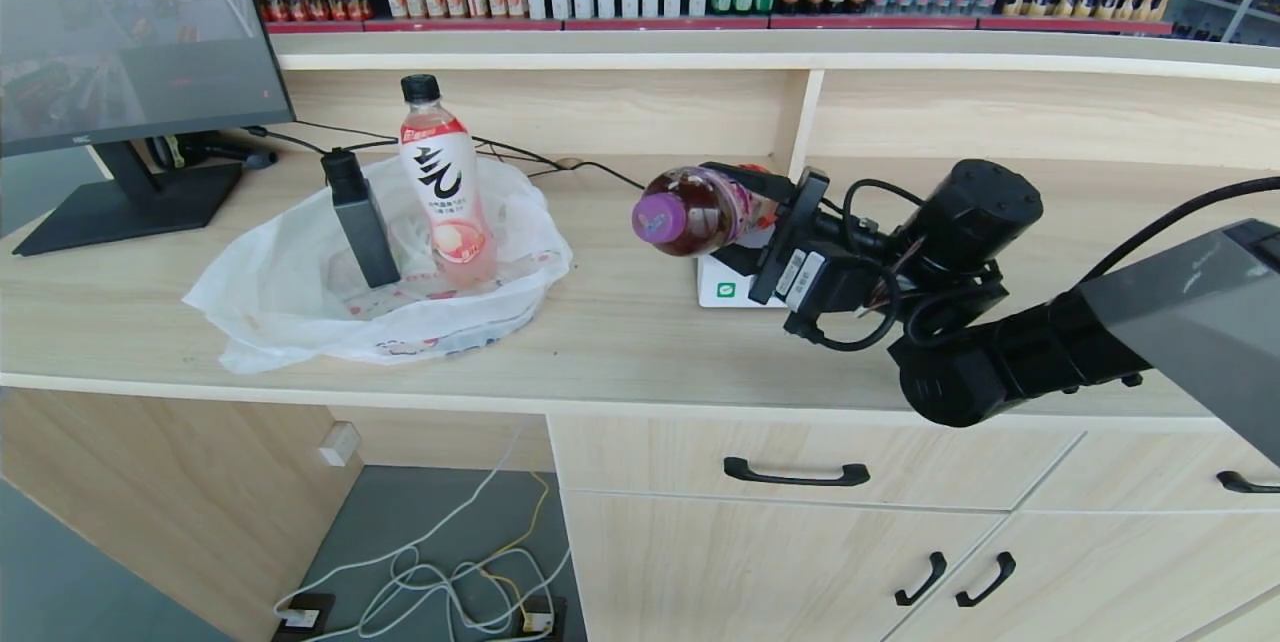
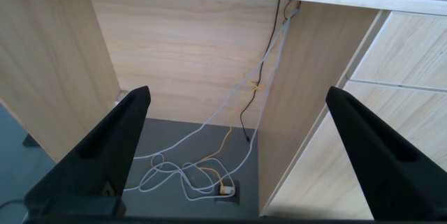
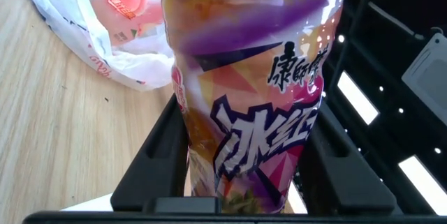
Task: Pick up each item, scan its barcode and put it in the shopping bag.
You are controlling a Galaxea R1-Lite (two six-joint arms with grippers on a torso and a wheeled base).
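Observation:
A tea bottle with a purple cap (image 1: 690,210) lies sideways in my right gripper (image 1: 745,207), held above the counter over a small white scanner stand (image 1: 722,285). In the right wrist view both fingers clamp the bottle's purple label (image 3: 258,105). A white shopping bag (image 1: 300,292) lies open on the counter to the left. In it stand a pink-labelled bottle with a black cap (image 1: 445,187) and a dark grey box (image 1: 362,220). My left gripper (image 2: 237,154) hangs open below the counter, facing the gap under it, with nothing between its fingers.
A monitor (image 1: 120,32) on a black stand sits at the counter's far left. Black cables (image 1: 520,157) run along the back of the counter (image 1: 620,322). Drawers with black handles (image 1: 795,473) lie below; loose cables (image 2: 202,172) cover the floor under the counter.

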